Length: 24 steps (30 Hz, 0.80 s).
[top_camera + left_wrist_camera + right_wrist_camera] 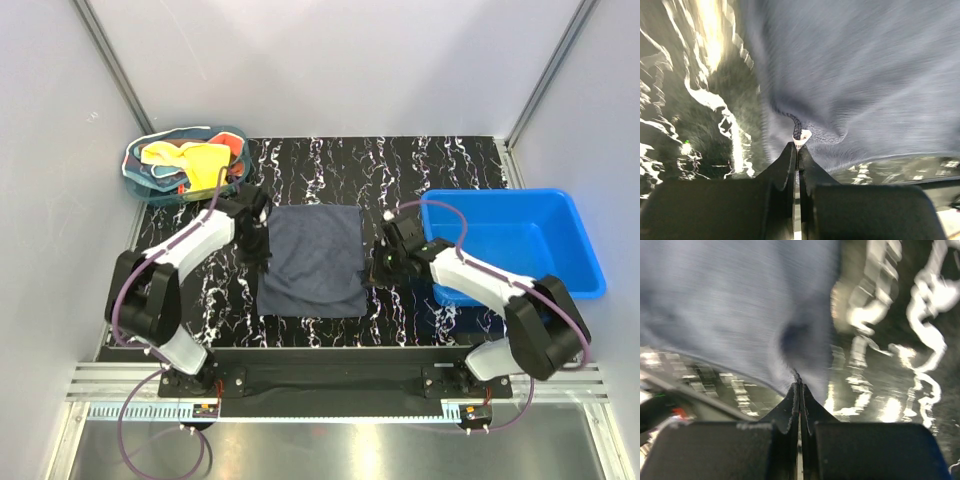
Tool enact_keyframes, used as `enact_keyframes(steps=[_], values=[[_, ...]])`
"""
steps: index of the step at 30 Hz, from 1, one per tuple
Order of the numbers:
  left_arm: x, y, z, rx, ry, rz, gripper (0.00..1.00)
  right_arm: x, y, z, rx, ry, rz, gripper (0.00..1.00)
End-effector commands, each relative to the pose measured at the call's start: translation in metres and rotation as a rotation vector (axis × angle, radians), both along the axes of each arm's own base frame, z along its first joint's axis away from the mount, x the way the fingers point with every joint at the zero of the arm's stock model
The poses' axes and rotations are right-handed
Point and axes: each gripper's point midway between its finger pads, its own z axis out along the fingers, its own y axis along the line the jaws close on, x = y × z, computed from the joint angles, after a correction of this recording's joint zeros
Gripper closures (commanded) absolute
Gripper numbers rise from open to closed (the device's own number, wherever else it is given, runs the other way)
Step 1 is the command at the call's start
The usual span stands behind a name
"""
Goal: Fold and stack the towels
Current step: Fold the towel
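Dark grey-blue cloth sits in both bites. The left gripper (798,146) has its jaws fully closed, tips meeting on a stitched bit of hem at the left edge of the dark grey-blue towel (315,258), and the cloth puckers toward the pinch. The right gripper (799,386) is also fully closed. Its tips nip the opposite, right edge, where a dimple in the cloth runs down to them.

The towel lies spread nearly flat between the two arms, at the middle of the table (420,170). Judgement: the matched holds on opposite edges are there so the cloth can be pulled straight and flat on the table. No fold shows yet, so the task is at an early stage.

The table top is black with white marbled veins and shows glare in both wrist views. The remaining towels (200,160), yellow and orange-red, are heaped in a teal mesh basket (140,185) at the far left corner. A blue plastic bin (495,195) stands at the right. Pale grey walls enclose the cell.
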Motion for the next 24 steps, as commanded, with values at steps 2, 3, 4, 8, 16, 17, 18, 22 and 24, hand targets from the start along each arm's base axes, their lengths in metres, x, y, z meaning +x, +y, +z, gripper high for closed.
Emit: enact_keyframes(steps=[2, 3, 4, 8, 16, 17, 18, 22, 24], values=[[0.008, 0.003, 0.062, -0.018, -0.138, -0.003, 1.0, 0.005, 0.012, 0.076, 0.103, -0.133, 0.05, 1.0], [0.002, 0.005, 0.062, -0.024, -0.137, 0.0, 1.0, -0.001, 0.011, 0.077, 0.116, -0.133, 0.052, 1.0], [-0.005, 0.005, 0.065, -0.043, -0.15, 0.003, 1.0, -0.014, 0.007, 0.067, 0.123, -0.105, 0.06, 1.0], [-0.042, 0.009, 0.013, -0.053, -0.033, 0.0, 1.0, -0.036, 0.002, 0.054, 0.183, -0.103, 0.055, 1.0], [-0.063, 0.017, -0.026, 0.01, 0.056, 0.018, 1.0, -0.053, 0.004, -0.003, 0.163, -0.021, 0.082, 1.0], [-0.064, 0.018, -0.027, 0.018, 0.059, 0.02, 0.93, -0.053, 0.003, -0.009, 0.148, -0.014, 0.079, 1.0], [-0.064, 0.021, -0.029, 0.037, 0.063, 0.024, 0.89, -0.054, 0.001, -0.011, 0.137, -0.012, 0.078, 1.0], [-0.065, 0.02, -0.029, 0.043, 0.07, 0.026, 0.7, -0.05, -0.006, -0.006, 0.112, -0.053, 0.05, 0.88], [-0.066, 0.018, -0.027, 0.032, 0.066, 0.039, 0.65, -0.048, -0.012, -0.005, 0.079, -0.062, 0.036, 0.82]])
